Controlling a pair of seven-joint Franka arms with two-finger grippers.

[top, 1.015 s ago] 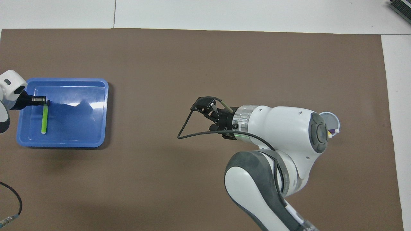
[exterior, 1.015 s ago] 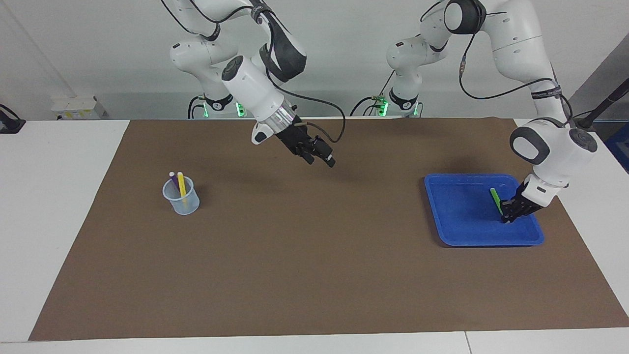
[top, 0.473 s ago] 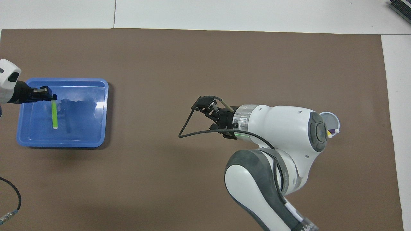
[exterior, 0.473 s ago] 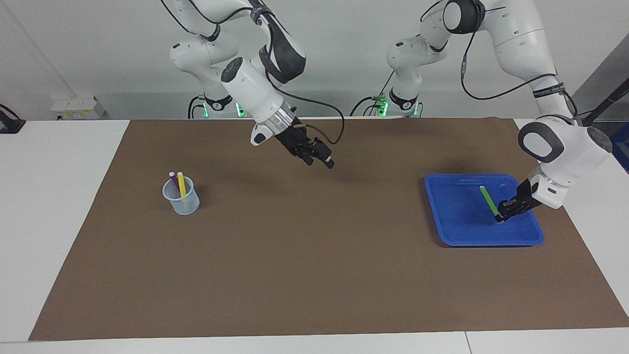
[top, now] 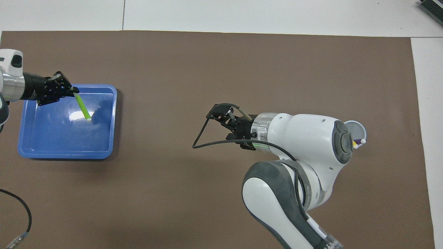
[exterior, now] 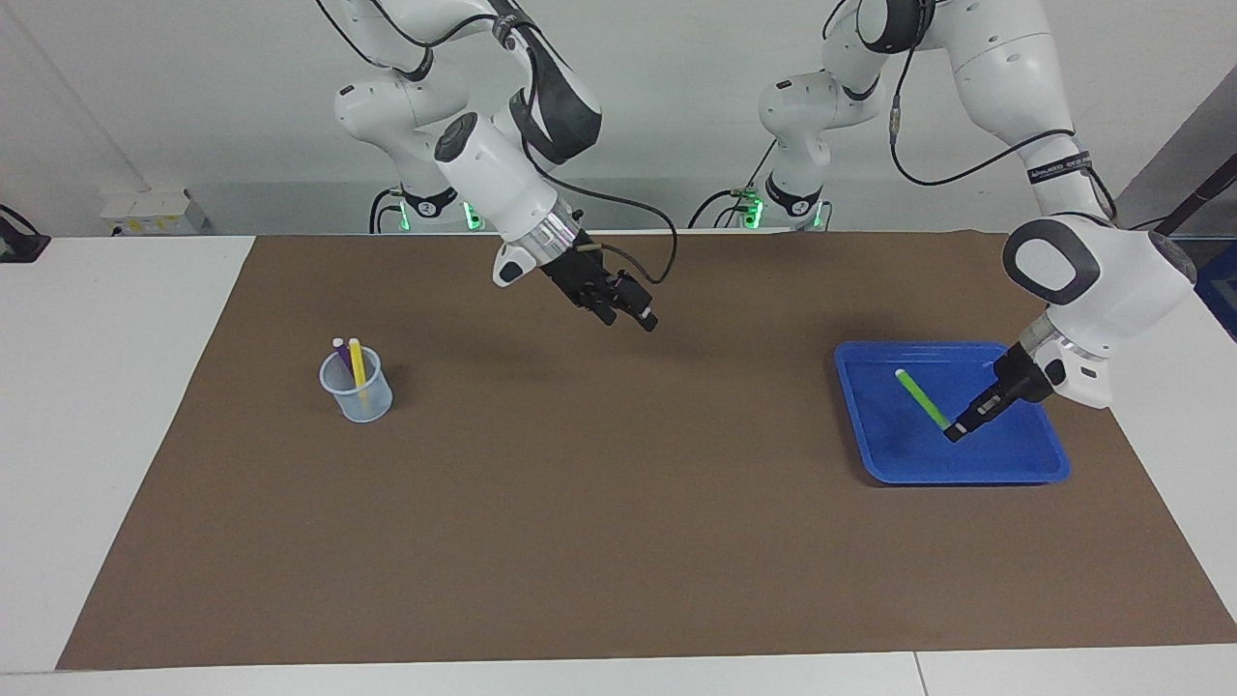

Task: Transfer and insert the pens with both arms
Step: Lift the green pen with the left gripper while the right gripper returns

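Observation:
My left gripper (exterior: 957,431) is shut on one end of the green pen (exterior: 922,400) and holds it tilted in the air over the blue tray (exterior: 952,476). In the overhead view the left gripper (top: 71,90) and the green pen (top: 82,107) are over the tray (top: 65,155). The yellow pen (exterior: 357,361) and the purple pen (exterior: 342,357) stand in a clear cup (exterior: 359,396) toward the right arm's end. My right gripper (exterior: 628,316) is open and empty, up over the middle of the mat; it also shows in the overhead view (top: 230,128).
A brown mat (exterior: 618,541) covers most of the white table. In the overhead view the right arm hides most of the cup (top: 360,128). A black cable (top: 15,211) hangs from the left arm.
My left gripper has lifted the green pen off the tray floor and turned its wrist, so the pen's free end now points toward the table's middle. The right arm has barely moved.

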